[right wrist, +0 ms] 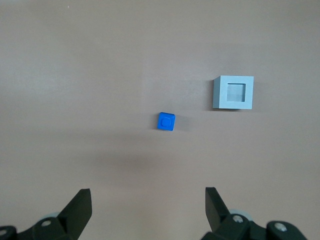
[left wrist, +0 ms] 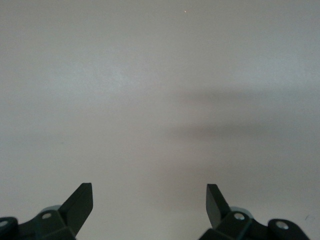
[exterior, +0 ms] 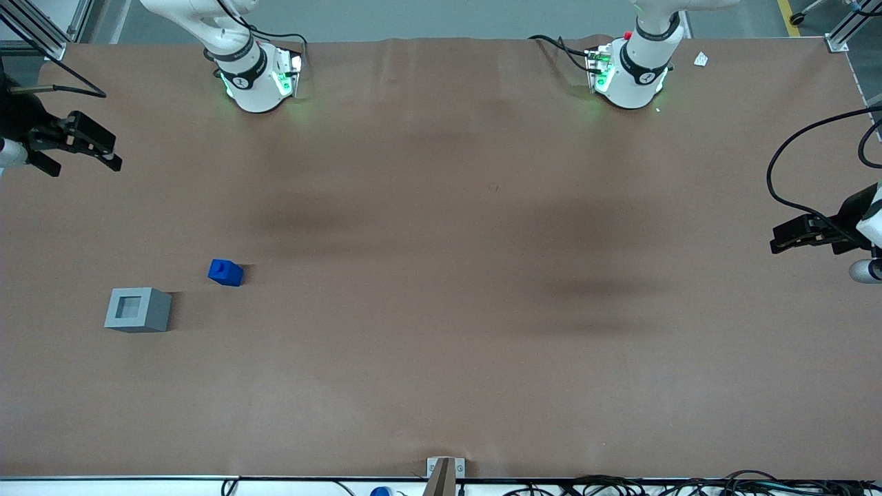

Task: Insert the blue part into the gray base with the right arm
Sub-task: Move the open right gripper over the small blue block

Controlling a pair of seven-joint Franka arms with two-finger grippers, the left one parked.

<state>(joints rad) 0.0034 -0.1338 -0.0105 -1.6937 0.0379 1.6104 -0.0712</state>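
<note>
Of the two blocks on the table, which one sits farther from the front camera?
The blue block, the smaller one with a stud on top. The gray cube with the square recess lies nearer the camera. The open hand is well away from both.

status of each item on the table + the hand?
blue part: on the table, stud up, free, not inserted.
gray base: upright, recess empty, apart from the blue part and nearer the front camera.
right hand: open, empty, raised at the working arm's end of the table, away from both.

Matt plastic blue part (exterior: 225, 273), gray base (exterior: 138, 310); open end effector (exterior: 77, 150) high toward the working arm's end
</note>
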